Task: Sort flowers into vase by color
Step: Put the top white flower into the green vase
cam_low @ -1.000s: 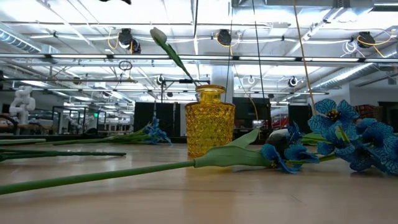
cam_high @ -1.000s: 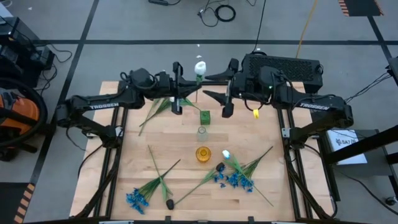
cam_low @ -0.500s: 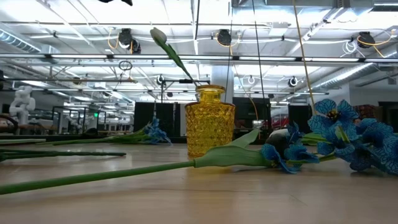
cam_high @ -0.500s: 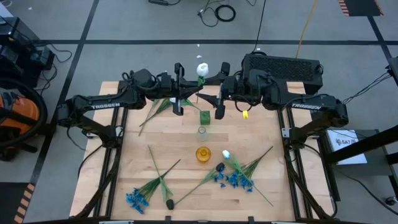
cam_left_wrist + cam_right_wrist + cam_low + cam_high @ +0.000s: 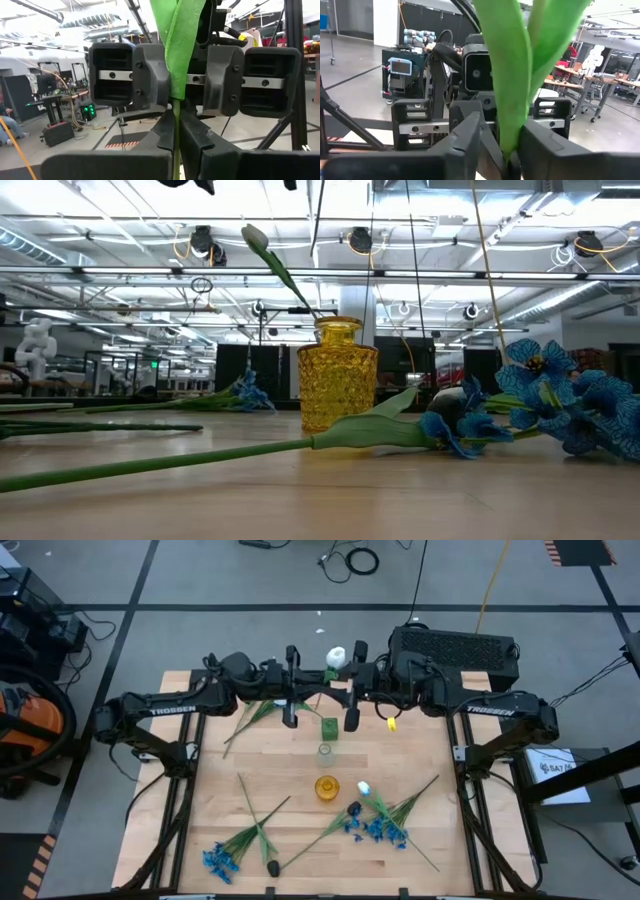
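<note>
The left gripper [image 5: 175, 125] was clenched on the thin green stem of a white tulip [image 5: 335, 656], holding it in the air above the table's 12 o'clock edge; the right gripper [image 5: 507, 150] faced it from just beside, its fingers pressed in on the same flower's broad green leaves, so both arms had hold of it; this looked like a hand-over, the stem being passed across so that one arm could carry it bud-up towards a vase; three containers stood in a line from the table's centre towards 12 o'clock: a faceted yellow glass vase [image 5: 326, 787] at the centre, a small clear glass vase [image 5: 323, 752] beyond it and a small green square vase [image 5: 329, 727] farthest out; from above no flower showed in any of them; in the low view a pale bud on a slanted stem [image 5: 256, 238] rose by the yellow vase's mouth, but whether it stood inside or behind could not be told; the other flowers lay loose, most of them between 4 and 7 o'clock: a bushy blue cluster [image 5: 380, 830], another blue cluster [image 5: 220, 860], two small dark buds and a white tulip, with more stems and a white bloom towards 11 o'clock, all unsorted.
</note>
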